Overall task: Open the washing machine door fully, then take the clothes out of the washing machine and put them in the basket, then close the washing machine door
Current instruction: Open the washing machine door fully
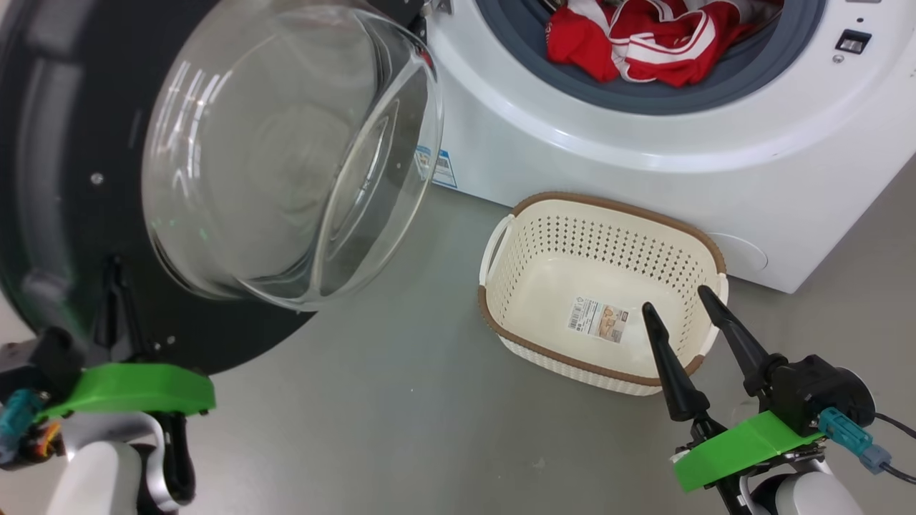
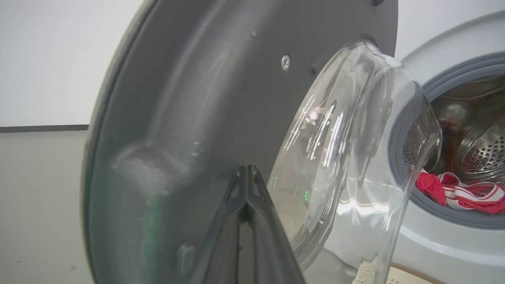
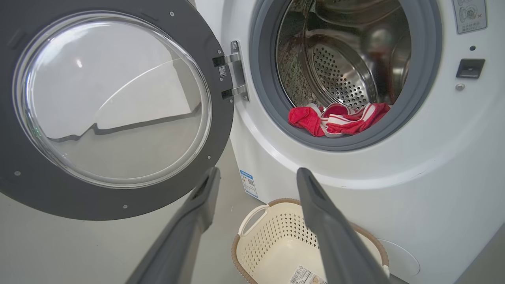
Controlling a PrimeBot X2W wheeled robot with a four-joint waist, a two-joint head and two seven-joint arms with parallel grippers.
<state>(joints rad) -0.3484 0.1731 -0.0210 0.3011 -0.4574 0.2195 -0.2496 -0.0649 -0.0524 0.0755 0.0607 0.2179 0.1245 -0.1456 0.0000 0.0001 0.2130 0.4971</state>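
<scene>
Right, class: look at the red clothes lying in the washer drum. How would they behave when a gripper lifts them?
Probably floppy: the clothes lie crumpled and folded at the grey gasket, so they'd drape and dangle. Likely light, being small, thin fabric. The two pieces look tangled, so lifting one may drag the other.

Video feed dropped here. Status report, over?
Left gripper shut, by the washing machine door, door wide open. Right gripper open, empty, near the basket. Clothes in the drum, nothing blocking.

One washer [image 1: 644,157], one door [image 1: 64,179], one basket [image 1: 572,243], one clothes heap [image 1: 644,43] in the drum, two grippers: left gripper [image 2: 246,170], right gripper [image 1: 676,299].
</scene>
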